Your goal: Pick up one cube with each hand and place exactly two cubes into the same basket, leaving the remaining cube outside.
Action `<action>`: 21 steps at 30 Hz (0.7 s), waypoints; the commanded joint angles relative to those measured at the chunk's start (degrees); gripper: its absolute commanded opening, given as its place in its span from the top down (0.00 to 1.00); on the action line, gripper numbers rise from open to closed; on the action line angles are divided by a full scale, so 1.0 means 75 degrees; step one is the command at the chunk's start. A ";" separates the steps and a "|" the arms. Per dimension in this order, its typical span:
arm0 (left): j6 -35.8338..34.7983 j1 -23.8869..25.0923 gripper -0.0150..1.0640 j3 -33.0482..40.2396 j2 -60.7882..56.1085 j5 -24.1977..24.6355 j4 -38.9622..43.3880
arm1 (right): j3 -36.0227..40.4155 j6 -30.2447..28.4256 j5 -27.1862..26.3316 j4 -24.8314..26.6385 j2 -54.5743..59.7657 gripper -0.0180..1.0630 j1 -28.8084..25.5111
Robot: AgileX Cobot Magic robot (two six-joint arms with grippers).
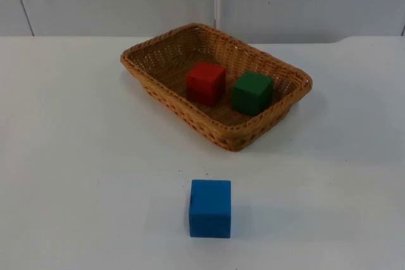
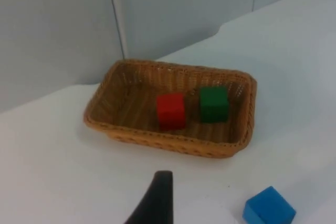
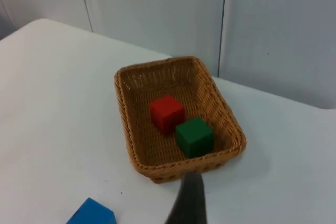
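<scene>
The basket's point(image 1: 218, 132) near wall does not hide the foot of the red cube point(image 1: 205, 83) and of the green cube point(image 1: 252, 92) from above, so where they meet its floor can be seen there.

In the left wrist view a single black fingertip of the left gripper point(image 2: 154, 203) is cut off by the picture's edge; whether its fingers are apart or together cannot be told. The right gripper point(image 3: 189, 200) is a blurred dark tip, likewise cut off and just as unreadable.

The blue cube point(image 3: 92, 213) is cropped in the right wrist view.
</scene>
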 commanded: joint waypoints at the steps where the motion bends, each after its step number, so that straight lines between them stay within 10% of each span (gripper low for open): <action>1: -0.0240 -0.0011 0.15 0.0024 -0.0192 0.0184 0.0305 | 0.0130 0.0018 0.0041 0.0009 -0.0233 0.37 -0.0031; 21: -0.2064 -0.0011 0.15 0.1588 -0.3153 0.0577 0.1551 | 0.1126 0.0071 0.1066 -0.0007 -0.2641 0.37 -0.0031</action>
